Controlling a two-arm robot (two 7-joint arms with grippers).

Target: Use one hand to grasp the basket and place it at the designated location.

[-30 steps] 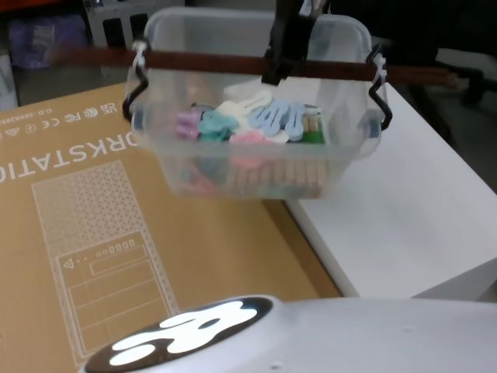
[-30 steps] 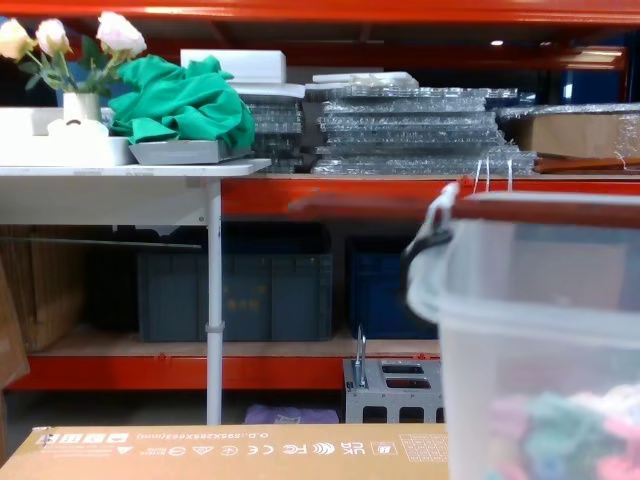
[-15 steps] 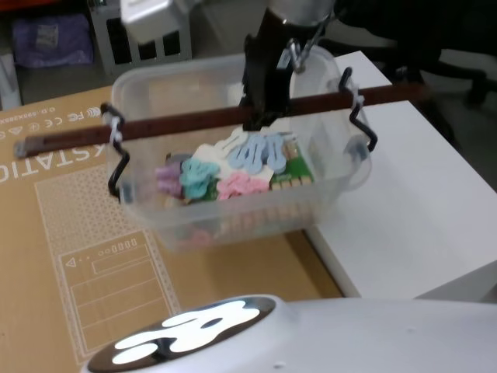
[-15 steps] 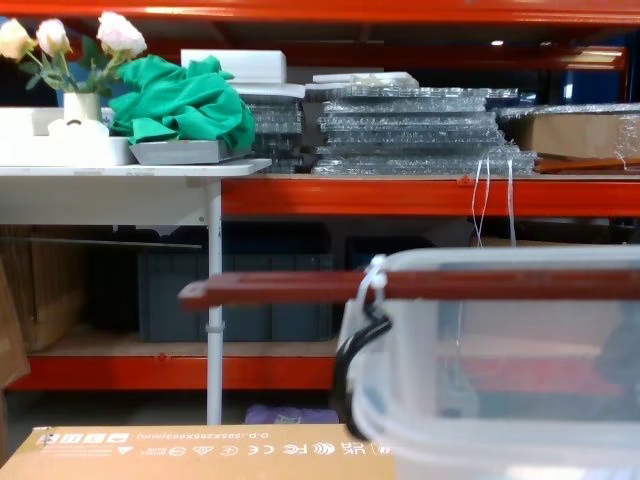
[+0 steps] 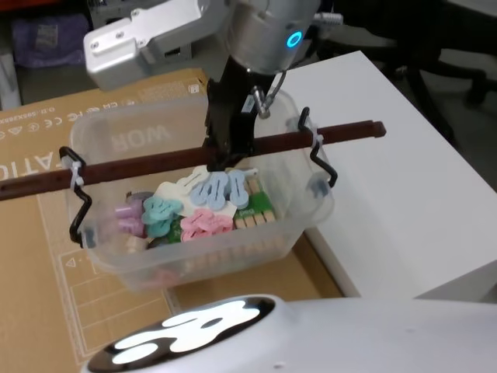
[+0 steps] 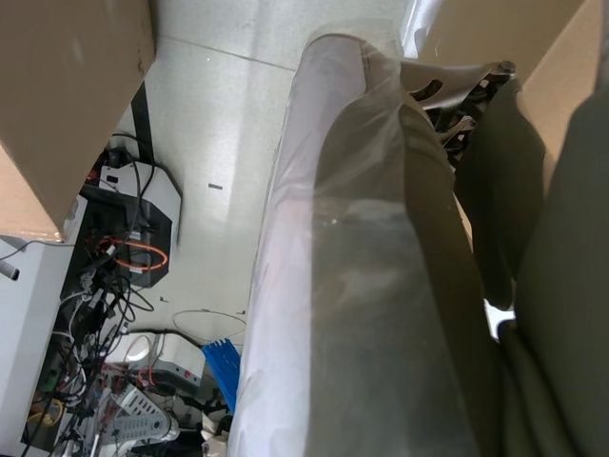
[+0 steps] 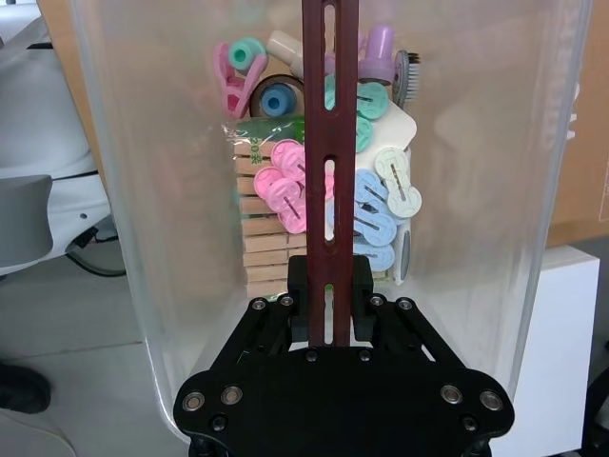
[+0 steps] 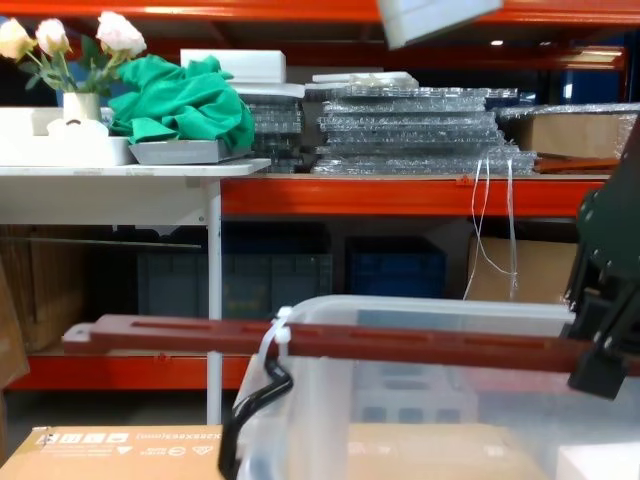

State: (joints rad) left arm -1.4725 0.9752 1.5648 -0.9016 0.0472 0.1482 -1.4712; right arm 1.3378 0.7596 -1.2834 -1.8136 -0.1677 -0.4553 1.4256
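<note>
Orange racking [image 8: 400,195] stands beyond the box [image 8: 120,440], its shelf stacked with bubble-wrapped trays, with dark crates [image 8: 230,290] below. To the left of it, a white side table carries flowers [image 8: 60,40] and a green cloth [image 8: 185,100].

Closer in, the brown printed box [image 5: 46,140] lies flat, and a white bench [image 5: 404,179] sits just beside its right edge. The basket [image 5: 233,252] is over the right part of the box, and its far right end overlaps the bench edge in the head view. Whether its base touches the box I cannot tell.

A red-brown slotted bar [image 5: 155,163] runs lengthwise over the open top of the basket and sticks out past both ends. White ties [image 5: 76,172] fasten it to black hooks [image 5: 322,167] at the rim.

The right tool [image 5: 225,151] reaches down from above the box and is clamped narrow on the middle of the bar. In the wrist view its two fingers [image 7: 300,286] press the bar [image 7: 330,143] from either side, over the basket's inside [image 7: 143,238].

In the chest view the bar [image 8: 400,340] sits level over the basket [image 8: 420,400], above the far edge of the box. A tie [image 8: 280,330] and a hook [image 8: 250,410] show at its left end, and the right tool [image 8: 600,360] is on it at the right.

Pastel plastic pegs [image 7: 371,214] and a pack of wooden pegs [image 7: 266,248] lie heaped on the basket floor.
</note>
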